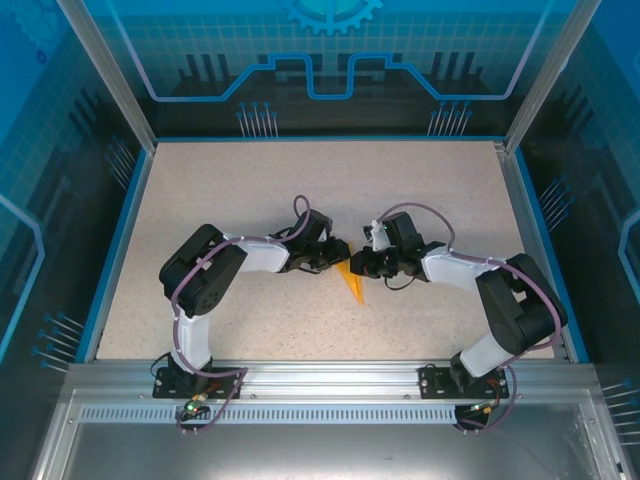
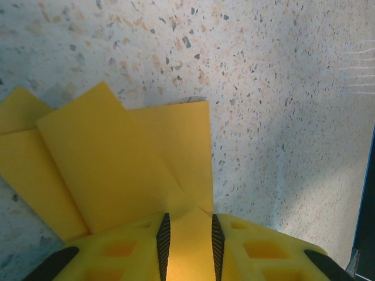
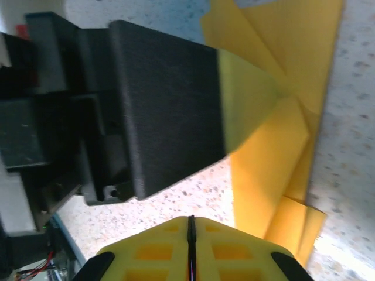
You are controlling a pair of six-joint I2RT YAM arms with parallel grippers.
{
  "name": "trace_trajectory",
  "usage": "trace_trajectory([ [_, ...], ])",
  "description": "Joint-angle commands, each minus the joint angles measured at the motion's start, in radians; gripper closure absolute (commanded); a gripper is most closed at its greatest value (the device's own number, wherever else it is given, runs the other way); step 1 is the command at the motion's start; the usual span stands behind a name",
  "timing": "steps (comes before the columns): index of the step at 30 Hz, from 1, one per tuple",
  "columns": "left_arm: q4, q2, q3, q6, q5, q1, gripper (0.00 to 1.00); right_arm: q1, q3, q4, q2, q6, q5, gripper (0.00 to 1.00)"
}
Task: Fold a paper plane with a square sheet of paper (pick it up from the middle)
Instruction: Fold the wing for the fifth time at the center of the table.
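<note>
Two grippers: your left gripper (image 2: 187,246) presses down on the paper plane (image 2: 117,170) to anchor it; your right gripper (image 3: 190,249) sits closed, empty beside it.

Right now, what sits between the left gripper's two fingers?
In the left wrist view, a strip of the folded paper plane runs between the left gripper fingers, which press on it. The rest fans onto the table.

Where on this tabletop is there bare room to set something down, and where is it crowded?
Bare: the far half of the table up to the back wall, and the near strip between the arm bases. Crowded: the middle, where both sets of fingers meet over the folded paper.
</note>
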Motion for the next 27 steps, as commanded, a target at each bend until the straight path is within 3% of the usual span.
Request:
trace_trajectory([
  [1,-0.053,0.031,-0.027,-0.010,-0.016,0.012,0.70,-0.002,0.027,0.033,0.055,0.014,-0.067,0.91],
  [19,-0.057,0.014,-0.020,0.002,-0.014,0.012,0.69,-0.019,-0.009,-0.045,0.208,-0.030,0.020,0.91],
  [27,-0.103,-0.124,0.025,0.092,-0.019,0.035,0.60,-0.020,-0.026,-0.025,0.232,-0.019,0.012,0.92],
])
